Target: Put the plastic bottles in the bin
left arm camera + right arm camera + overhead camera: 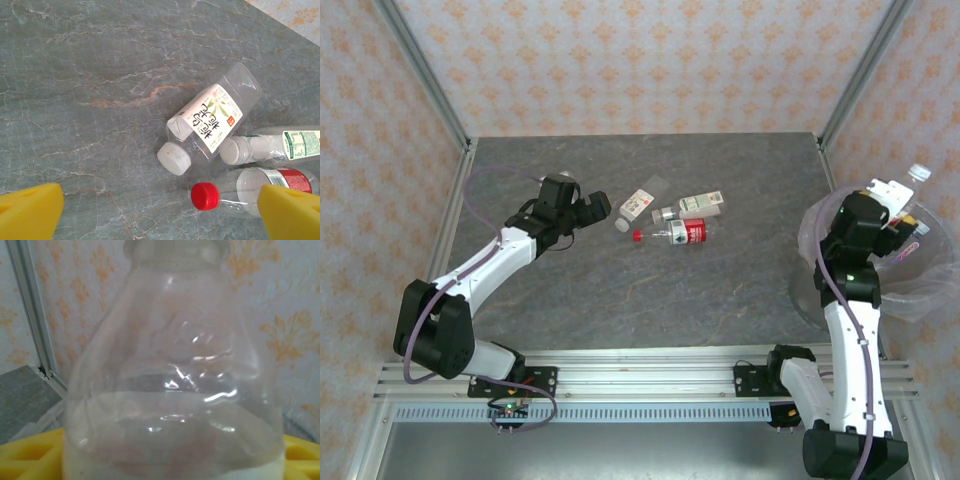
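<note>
Left pincer wide over lying bottles; I'd take the red-capped bottle across its label: light, slick, crushable. Right pincer, clear bottle, above bin: I cannot tell if gripped.

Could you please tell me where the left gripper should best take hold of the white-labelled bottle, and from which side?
Probably from above, across the body of the white-labelled bottle, toward its base. It lies flat on its side, so both long flanks are exposed there, while nearer its cap the green-labelled bottle crowds one flank. The left gripper is open.
</note>
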Robot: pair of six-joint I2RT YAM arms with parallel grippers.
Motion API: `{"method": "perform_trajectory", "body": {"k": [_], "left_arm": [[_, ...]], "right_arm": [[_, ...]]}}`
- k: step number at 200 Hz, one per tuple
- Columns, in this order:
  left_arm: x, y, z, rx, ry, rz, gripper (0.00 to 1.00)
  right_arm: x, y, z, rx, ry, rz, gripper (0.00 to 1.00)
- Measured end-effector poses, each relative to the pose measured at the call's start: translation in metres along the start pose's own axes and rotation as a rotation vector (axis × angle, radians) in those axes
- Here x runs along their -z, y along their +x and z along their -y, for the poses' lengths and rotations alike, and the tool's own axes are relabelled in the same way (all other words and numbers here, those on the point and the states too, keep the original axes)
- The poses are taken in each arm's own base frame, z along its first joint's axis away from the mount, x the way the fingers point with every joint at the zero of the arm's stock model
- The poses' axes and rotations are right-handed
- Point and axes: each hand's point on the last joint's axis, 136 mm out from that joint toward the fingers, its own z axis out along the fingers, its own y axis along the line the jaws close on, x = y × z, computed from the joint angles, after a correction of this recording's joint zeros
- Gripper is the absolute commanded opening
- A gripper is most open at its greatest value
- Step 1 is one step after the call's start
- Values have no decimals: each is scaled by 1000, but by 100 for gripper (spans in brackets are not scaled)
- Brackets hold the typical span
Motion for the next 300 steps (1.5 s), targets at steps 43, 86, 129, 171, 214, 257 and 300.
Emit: {"method": "perform_trajectory", "body": {"k": [43,86,129,171,214,257,300], "left_arm": [[-3,-1,2,0,2,-7,100],[-6,1,1,0,-3,-15,100],[-12,7,0,0,-3,-39,100],[-12,7,0,0,-1,-40,100],[-12,7,0,0,-1,-40,100],[-12,7,0,4,-3,-42,100],[-17,8,-3,28,-21,-51,100]], "right_arm": [[-3,11,7,5,62,-42,99],[4,2,13,-24,59,-32,99],[9,-5,4,-59,-21,-39,99],[14,-6,-15,-94,-149,-57,99],[23,-10,-41,-139,-312,-65,99],[47,-15,-82,-171,-543,-81,99],[81,-24,-131,-166,-799,-99,99]]}}
